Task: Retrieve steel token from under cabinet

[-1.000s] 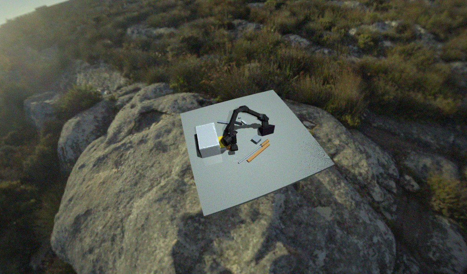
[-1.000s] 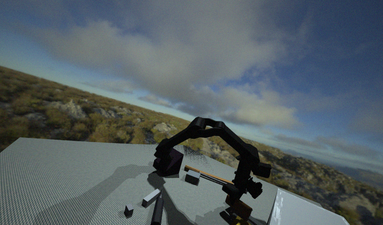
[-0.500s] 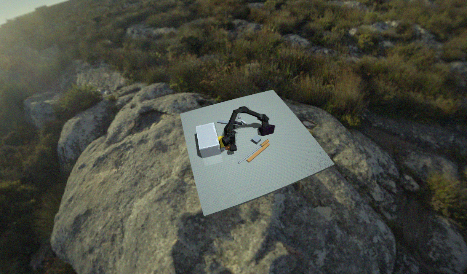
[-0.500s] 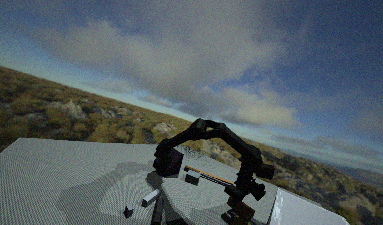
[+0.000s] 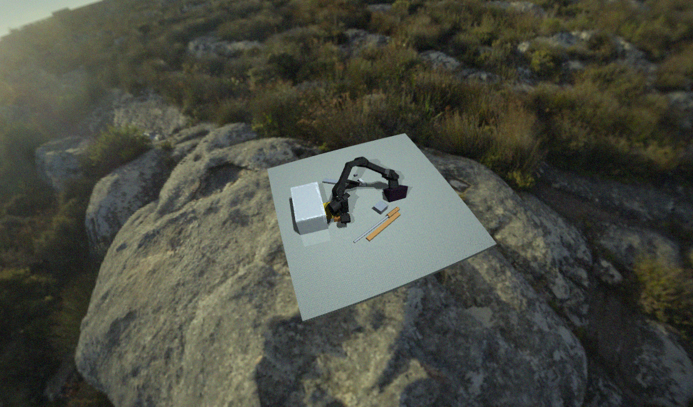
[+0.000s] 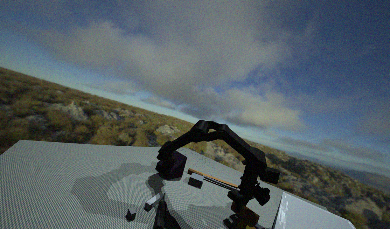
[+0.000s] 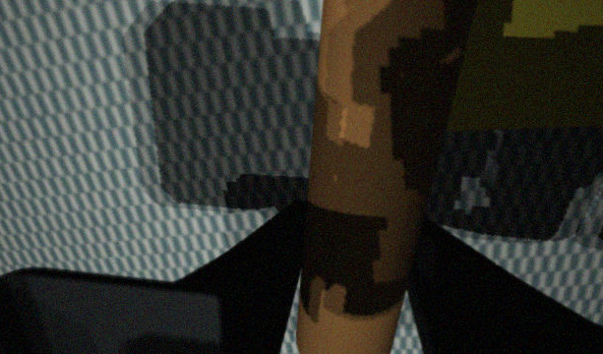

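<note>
The white cabinet [image 5: 308, 202] [image 6: 310, 213] stands at the table's left in the top view. A yellow patch [image 5: 327, 208] [image 7: 567, 20], partly shaded, lies by its side facing the arm; it looks like the marked area. My gripper [image 5: 338, 219] [image 7: 353, 218] is low over the table beside the cabinet, shut on an orange-brown tool handle [image 6: 249, 215] [image 7: 350, 324]. The handle runs lengthwise between the fingers in the wrist view. The arm hides most of the tool in the top view, and its far end is not clear. I cannot make out the steel token or the vent slots.
A metal rod [image 5: 369, 230] with an orange handle and an orange bar [image 5: 383, 226] lie side by side near a grey block [image 5: 380, 207] [image 6: 195, 179]. A dark rod [image 6: 160, 213], a pale block [image 6: 153, 201] and a small cube [image 6: 130, 214] lie across from them.
</note>
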You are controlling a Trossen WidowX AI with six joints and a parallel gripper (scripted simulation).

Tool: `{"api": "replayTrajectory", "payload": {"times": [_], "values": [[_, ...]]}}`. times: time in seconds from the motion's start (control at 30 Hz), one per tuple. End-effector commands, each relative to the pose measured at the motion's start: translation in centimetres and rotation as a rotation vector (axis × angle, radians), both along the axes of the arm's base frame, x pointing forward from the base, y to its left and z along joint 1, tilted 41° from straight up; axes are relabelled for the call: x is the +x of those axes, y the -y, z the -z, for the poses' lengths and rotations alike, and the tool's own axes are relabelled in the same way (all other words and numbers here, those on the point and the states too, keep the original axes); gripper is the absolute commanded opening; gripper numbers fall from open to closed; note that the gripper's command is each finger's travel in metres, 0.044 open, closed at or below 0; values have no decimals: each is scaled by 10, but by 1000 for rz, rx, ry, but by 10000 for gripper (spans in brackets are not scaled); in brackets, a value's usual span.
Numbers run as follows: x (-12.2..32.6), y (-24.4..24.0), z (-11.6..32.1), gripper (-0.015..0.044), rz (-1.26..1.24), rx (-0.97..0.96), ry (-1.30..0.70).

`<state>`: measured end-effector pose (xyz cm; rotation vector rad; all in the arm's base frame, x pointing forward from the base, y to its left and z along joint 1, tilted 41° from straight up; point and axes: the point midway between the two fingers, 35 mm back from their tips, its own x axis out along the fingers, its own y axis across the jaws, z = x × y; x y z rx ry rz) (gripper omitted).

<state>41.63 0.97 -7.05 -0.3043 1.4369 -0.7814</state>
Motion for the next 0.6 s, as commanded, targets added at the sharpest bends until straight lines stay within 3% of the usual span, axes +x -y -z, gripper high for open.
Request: {"api": "replayTrajectory", "payload": {"times": [0.0, 0.57], "values": [[-2, 7, -4, 0, 6, -2, 2], [-7, 10, -7, 0, 6, -3, 2]]}}
